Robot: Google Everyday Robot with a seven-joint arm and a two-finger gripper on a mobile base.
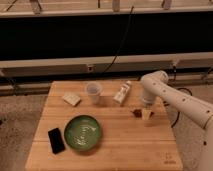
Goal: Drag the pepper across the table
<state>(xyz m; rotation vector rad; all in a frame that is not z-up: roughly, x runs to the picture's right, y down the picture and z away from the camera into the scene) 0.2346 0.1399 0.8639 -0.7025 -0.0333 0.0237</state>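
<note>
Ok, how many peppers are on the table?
1. The pepper lies on the right side of the table, right next to the gripper, which is low over the wood. A second could be hidden behind the gripper.

I see my arm (180, 102) coming in from the lower right edge, white links rising to a bent joint, then turning down through the wrist (148, 98). My gripper (146, 114) hangs under it, right of centre, pointing straight down.
</note>
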